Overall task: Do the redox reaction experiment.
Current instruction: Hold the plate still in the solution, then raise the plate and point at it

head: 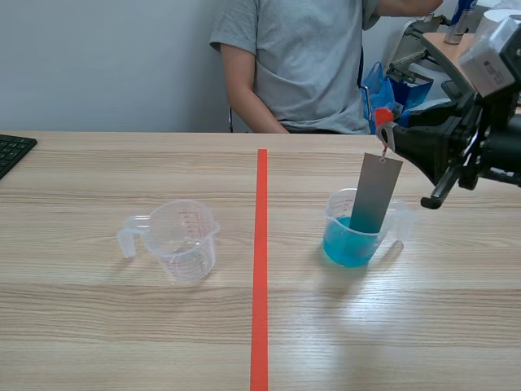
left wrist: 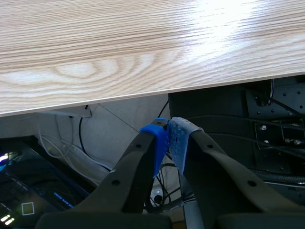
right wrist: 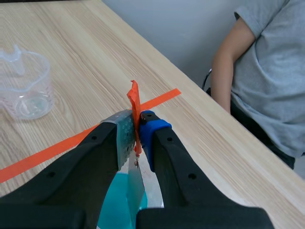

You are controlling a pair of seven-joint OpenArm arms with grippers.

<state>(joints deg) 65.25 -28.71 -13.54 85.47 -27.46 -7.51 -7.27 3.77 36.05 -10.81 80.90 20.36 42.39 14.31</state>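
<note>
A grey metal strip (head: 376, 194) hangs tilted from a red tag (head: 383, 118), its lower end dipped in the blue liquid of a clear beaker (head: 356, 232) right of the orange tape line. My right gripper (head: 389, 130) is shut on the red tag (right wrist: 134, 102), above that beaker; the strip (right wrist: 138, 183) drops below the fingers toward the blue liquid (right wrist: 114, 202). An empty clear measuring cup (head: 181, 239) stands left of the line, also seen ahead in the right wrist view (right wrist: 26, 86). My left gripper (left wrist: 169, 138) is shut on nothing, below the table's front edge (left wrist: 152, 93).
A person in a grey shirt (head: 305, 61) sits across the table, one forearm (right wrist: 224, 71) near its far edge. A black keyboard corner (head: 12, 151) lies at the far left. Cables and black equipment (left wrist: 267, 133) sit under the table by my left gripper.
</note>
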